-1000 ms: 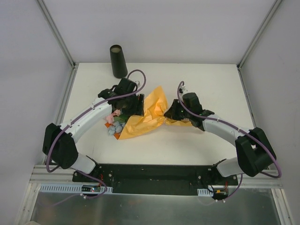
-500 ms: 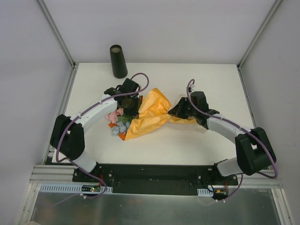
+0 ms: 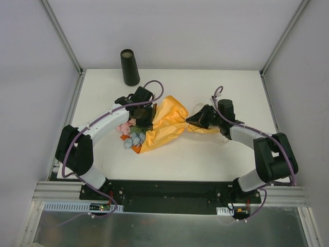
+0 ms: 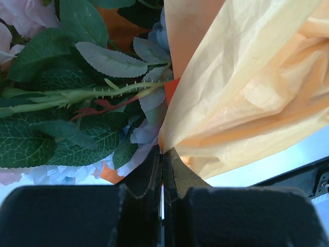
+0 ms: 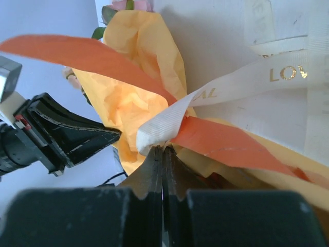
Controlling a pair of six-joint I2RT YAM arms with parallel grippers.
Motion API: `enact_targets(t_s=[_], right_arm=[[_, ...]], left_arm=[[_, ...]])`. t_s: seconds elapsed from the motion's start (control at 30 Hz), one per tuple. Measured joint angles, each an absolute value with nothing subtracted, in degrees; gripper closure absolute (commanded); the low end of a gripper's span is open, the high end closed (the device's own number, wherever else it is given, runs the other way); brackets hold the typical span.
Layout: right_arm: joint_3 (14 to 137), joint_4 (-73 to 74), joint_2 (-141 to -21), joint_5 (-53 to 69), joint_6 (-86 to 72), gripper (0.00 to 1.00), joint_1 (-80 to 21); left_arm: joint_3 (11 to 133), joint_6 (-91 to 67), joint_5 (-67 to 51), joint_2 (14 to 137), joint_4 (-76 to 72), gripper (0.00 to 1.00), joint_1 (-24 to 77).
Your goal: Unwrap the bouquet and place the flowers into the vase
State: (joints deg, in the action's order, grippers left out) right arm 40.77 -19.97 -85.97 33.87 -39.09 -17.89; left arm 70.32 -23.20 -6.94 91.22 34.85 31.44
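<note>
The bouquet (image 3: 160, 127) lies mid-table, its orange paper (image 4: 247, 92) gathered into a narrow waist. Pink and pale blue flowers (image 3: 128, 136) poke out at its left end; the left wrist view shows green leaves and a thorny stem (image 4: 77, 95). My left gripper (image 3: 143, 122) (image 4: 163, 152) is shut on an edge of the paper beside the leaves. My right gripper (image 3: 194, 120) (image 5: 164, 147) is shut on the cream ribbon (image 5: 241, 80) at the narrow end of the wrap (image 5: 128, 103). The black vase (image 3: 130, 67) stands upright at the far left, apart from both arms.
White table (image 3: 226, 92) inside an enclosure with metal frame posts (image 3: 61, 36) at the back corners. Both arms reach toward the centre, with purple cables looping over their wrists. A black mounting rail (image 3: 164, 193) runs along the near edge.
My left gripper dropped onto the bouquet and shut on the paper edge. The right gripper pulled rightward with the ribbon, narrowing the wrap's waist.
</note>
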Motion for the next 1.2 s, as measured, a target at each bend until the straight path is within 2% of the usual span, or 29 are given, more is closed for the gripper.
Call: enact_targets(t_s=[0.13,0.3,0.47,0.53,0.63,0.67,0.77,0.9,0.97,1.0,1.03,1.2], right_arm=[[40.4,-23.8,-88.2,38.3,-43.3,1.00,-15.2],[40.4,-28.8,-90.5,41.6,-46.9,0.93,-14.9],[39.5,-32.6,-91.8,43.0,-49.8,0.95,-14.7],[39.2,-34.5,-92.6,43.6,-51.0,0.89,-14.8],[39.1,-36.6,-94.1,44.2,-53.1,0.73,-15.1],[39.1,-37.4,-94.6,44.3,-53.6,0.73,-15.3],[39.1,-38.5,-95.6,44.3,-54.7,0.89,-15.9],[39.1,-38.5,-96.0,43.7,-55.2,0.95,-16.2],[39.1,-38.0,-96.0,43.1,-55.2,0.89,-16.2],[39.1,-37.6,-96.0,42.6,-55.0,0.82,-16.2],[39.1,-36.5,-95.9,42.0,-54.7,0.78,-16.2],[39.7,-21.1,-88.7,31.3,-47.6,0.85,-16.8]], left_arm=[[70.0,-23.4,-7.0,91.2,34.0,1.00,31.5],[69.9,-23.6,-6.9,91.3,33.8,1.00,31.4],[69.9,-23.6,-7.0,91.7,34.0,1.00,31.4],[69.9,-23.6,-7.0,91.7,34.2,1.00,31.4],[69.9,-23.6,-7.0,91.8,34.6,1.00,31.4],[69.9,-23.6,-7.0,91.8,34.9,1.00,31.4],[69.9,-23.7,-7.0,91.9,35.4,1.00,31.4],[69.8,-24.1,-7.0,91.9,35.9,0.99,31.4],[69.8,-24.2,-7.0,91.9,35.9,0.99,31.4],[69.6,-24.3,-7.0,91.9,35.9,0.99,31.4],[69.5,-24.4,-7.0,91.9,35.9,0.99,31.4],[68.8,-24.6,-7.0,91.8,35.9,0.99,31.4]])
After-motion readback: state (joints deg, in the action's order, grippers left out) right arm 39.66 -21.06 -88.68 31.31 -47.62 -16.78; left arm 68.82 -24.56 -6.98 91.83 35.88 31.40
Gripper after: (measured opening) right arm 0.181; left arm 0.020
